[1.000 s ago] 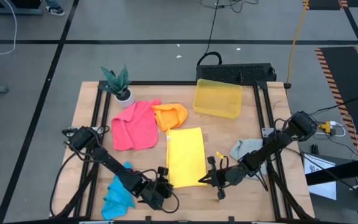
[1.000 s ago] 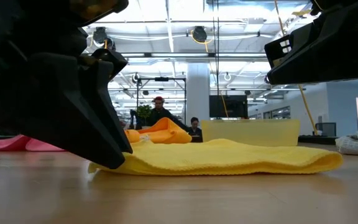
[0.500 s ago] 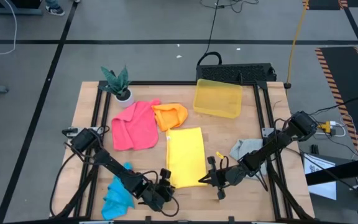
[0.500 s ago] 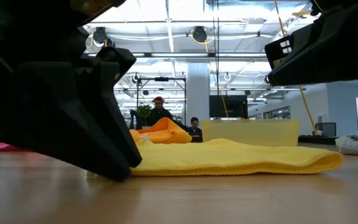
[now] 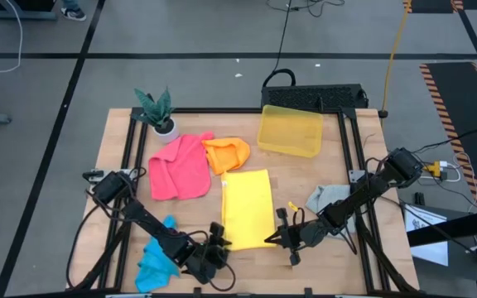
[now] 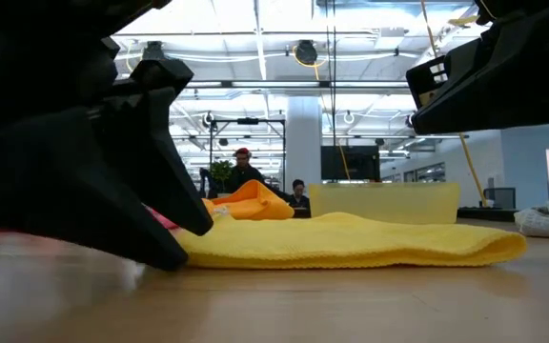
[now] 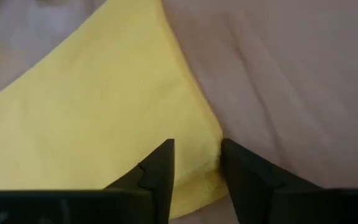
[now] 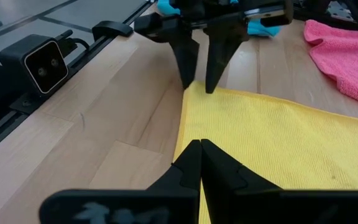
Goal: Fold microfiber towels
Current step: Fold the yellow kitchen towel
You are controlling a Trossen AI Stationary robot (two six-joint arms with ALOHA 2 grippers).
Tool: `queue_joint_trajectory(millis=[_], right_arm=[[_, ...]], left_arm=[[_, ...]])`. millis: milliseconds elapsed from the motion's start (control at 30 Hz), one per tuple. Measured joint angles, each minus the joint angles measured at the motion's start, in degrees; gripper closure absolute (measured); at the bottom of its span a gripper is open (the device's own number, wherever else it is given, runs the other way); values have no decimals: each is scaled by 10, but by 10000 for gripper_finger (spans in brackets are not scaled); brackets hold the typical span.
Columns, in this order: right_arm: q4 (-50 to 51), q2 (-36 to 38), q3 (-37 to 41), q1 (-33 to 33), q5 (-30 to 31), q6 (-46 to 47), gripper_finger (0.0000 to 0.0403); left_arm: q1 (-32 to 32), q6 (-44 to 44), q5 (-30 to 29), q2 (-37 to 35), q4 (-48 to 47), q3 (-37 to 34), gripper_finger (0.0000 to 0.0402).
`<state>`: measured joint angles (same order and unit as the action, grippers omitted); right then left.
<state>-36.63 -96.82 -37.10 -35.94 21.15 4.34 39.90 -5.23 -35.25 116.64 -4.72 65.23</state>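
Observation:
The yellow towel (image 5: 248, 207) lies folded into a long flat strip in the middle of the table, running from far to near. At its near left corner (image 7: 207, 163), my left gripper (image 5: 219, 235) slants down with open fingers, one on each side of the corner. My right gripper (image 5: 280, 240) is shut, low over the towel's near right corner (image 8: 185, 146). The pink towel (image 5: 178, 167) and the orange towel (image 5: 227, 153) lie crumpled at the far left. The blue towel (image 5: 157, 255) lies under my left arm, and the grey towel (image 5: 328, 199) lies under my right arm. My left gripper has the towel's near left corner (image 8: 191, 93) between its open fingers, coming slanting from the table's left. Whether the fingertips (image 8: 211, 87) touch the cloth I cannot tell. My right gripper's shut fingers (image 8: 194, 158) hang just over the near right corner; I cannot tell whether they touch it.
A translucent yellow bin (image 5: 290, 130) stands at the far right and a small potted plant (image 5: 157, 112) at the far left corner. A small camera (image 8: 42, 62) sits at the near edge. Bare wood shows around the yellow towel's near end.
My left gripper has rolled a little about its own pointing line while staying at the towel's near left corner. The yellow towel has stayed flat on the table. My right gripper has kept still.

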Motion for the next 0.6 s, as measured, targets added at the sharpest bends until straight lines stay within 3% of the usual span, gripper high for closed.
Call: queue_joint_trajectory(millis=[133, 367, 500, 600], right_arm=[[0, 0, 0, 0, 0, 5, 403], [0, 0, 0, 0, 0, 5, 403], [0, 0, 0, 0, 0, 5, 403], [1, 0, 0, 0, 0, 5, 403]], left_arm=[[3, -9, -23, 0, -1, 0, 316], [4, -13, -14, -11, 3, 0, 366], [4, -13, 27, -16, 5, 0, 371], [4, -16, 43, -16, 3, 0, 350]])
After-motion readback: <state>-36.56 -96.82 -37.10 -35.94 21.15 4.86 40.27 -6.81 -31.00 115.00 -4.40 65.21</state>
